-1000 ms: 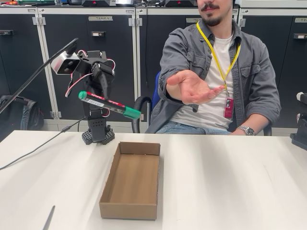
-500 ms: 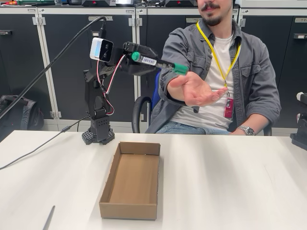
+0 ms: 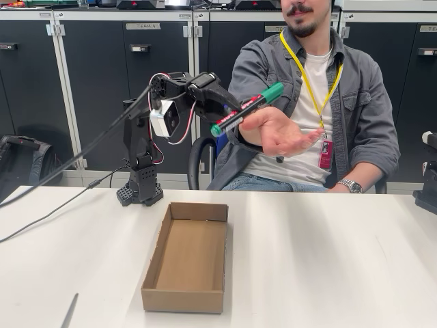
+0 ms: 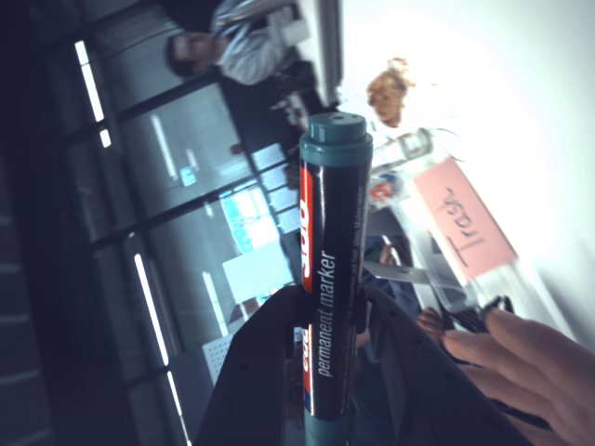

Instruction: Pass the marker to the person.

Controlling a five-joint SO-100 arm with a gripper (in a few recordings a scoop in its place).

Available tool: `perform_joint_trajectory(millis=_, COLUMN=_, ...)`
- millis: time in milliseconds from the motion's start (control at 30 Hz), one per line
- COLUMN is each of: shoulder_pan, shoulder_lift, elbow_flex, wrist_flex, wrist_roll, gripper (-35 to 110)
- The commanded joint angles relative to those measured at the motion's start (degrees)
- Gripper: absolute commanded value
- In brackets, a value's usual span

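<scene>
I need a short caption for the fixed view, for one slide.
The gripper holds the marker tilted above the person's open hand, behind a cardboard box.

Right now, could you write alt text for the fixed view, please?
A black robot gripper holds a green-capped marker tilted just above a seated person's open hand. In front, an open cardboard box sits on a white table.

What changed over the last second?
The gripper swung the marker up a little from beside the arm, then right, to just above the person's open hand; it tilted, one green end now up-right. Still gripped. Hand, cardboard box unchanged.
</scene>
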Motion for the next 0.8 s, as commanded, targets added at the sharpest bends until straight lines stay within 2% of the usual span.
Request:
perform_joint_trajectory(millis=0, shoulder_pan=-3.1, shoulder_lift=-0.9, elbow_flex=-5.7, wrist_flex=1.4, wrist_roll=1.9, gripper=-5)
perform_joint_trajectory(millis=267, shoulder_pan=-12.0, shoulder_lift=-8.3, elbow_flex=-15.6, wrist_flex=2.0, wrist_roll=-0.3, gripper=-5)
perform_joint_trajectory(millis=767, shoulder_pan=-27.9, shoulder_lift=-13.4, elbow_flex=-17.6, wrist_flex=11.5, wrist_roll=-10.5, gripper=-5)
